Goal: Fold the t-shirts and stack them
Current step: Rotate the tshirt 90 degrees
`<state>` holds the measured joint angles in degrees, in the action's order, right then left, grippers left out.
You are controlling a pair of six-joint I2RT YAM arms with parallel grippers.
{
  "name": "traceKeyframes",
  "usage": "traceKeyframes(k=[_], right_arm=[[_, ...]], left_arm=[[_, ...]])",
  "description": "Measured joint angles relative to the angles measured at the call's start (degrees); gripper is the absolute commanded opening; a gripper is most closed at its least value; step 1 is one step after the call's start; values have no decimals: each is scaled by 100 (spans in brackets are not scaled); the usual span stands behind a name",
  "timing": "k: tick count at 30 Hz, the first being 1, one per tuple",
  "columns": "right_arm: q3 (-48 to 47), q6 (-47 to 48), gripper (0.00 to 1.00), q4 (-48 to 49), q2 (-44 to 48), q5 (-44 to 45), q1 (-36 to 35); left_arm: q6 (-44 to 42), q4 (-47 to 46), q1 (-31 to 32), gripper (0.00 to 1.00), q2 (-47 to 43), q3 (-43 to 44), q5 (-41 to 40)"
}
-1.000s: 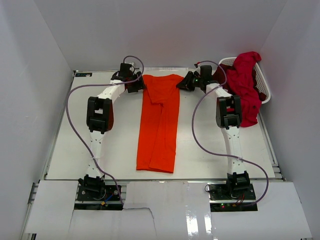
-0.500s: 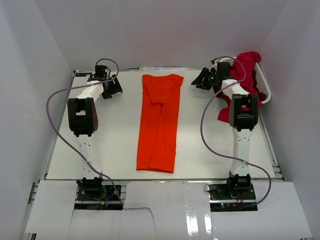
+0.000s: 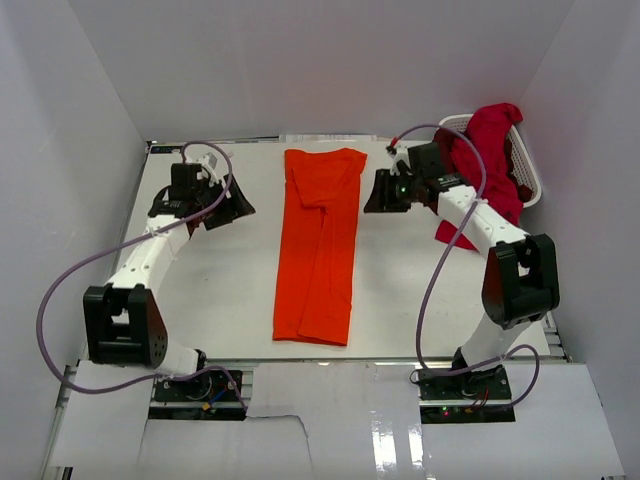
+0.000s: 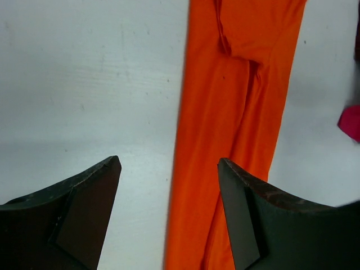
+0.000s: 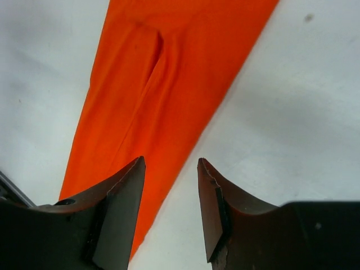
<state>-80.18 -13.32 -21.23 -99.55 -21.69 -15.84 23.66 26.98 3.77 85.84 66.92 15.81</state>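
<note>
Top external, orange t-shirt [image 3: 320, 240]: lies flat in the middle of the table [image 3: 200, 300] as a long narrow strip, sides folded in, running from the far edge toward the arms.
Top external, left gripper [image 3: 232, 206]: hovers left of the strip's far part, apart from it, holding nothing.
Top external, right gripper [image 3: 377, 192]: hovers just right of the strip's far part, also holding nothing.
Top external, crimson t-shirt [image 3: 490, 150]: hangs over the laundry basket [image 3: 532, 190] at the far right, not yet folded.
Left wrist, gripper: jaws spread wide over bare table and the strip's near edge, nothing between them.
Left wrist, cloth [image 4: 236, 101]: thin, with a soft crease down its length.
Right wrist, gripper: jaws parted with a moderate gap above the strip's edge, empty.
Right wrist, cloth [image 5: 169, 73]: smooth, with one shallow fold line.
Handling: likely light, limp and apt to slide on the smooth table.
Where to grip: probably the two far corners, pinching all layers together, then carry them toward the near end to halve the strip.
</note>
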Motion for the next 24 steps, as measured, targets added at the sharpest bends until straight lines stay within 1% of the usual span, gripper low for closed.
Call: traceKeyframes(k=[4, 9, 13, 16, 19, 24], right_arm=[[1082, 37, 48, -177, 402, 81, -433], [2264, -105, 47, -256, 487, 229, -791], [2745, -319, 47, -212, 667, 363, -1281], [3016, -555, 47, 4, 922, 393, -1685], [3180, -787, 47, 223, 1073, 426, -2002], [3368, -1147, 47, 525, 1086, 549, -2343]], left_arm=[[66, 0, 208, 80, -693, -754, 199], [96, 9, 570, 79, -1038, -1384, 433], [136, 42, 890, 78, -1255, -1762, 498], [146, 68, 1082, 78, -1475, -2011, 566], [133, 92, 1158, 78, -1611, -2164, 645], [85, 109, 1257, 78, -1574, -2415, 673]])
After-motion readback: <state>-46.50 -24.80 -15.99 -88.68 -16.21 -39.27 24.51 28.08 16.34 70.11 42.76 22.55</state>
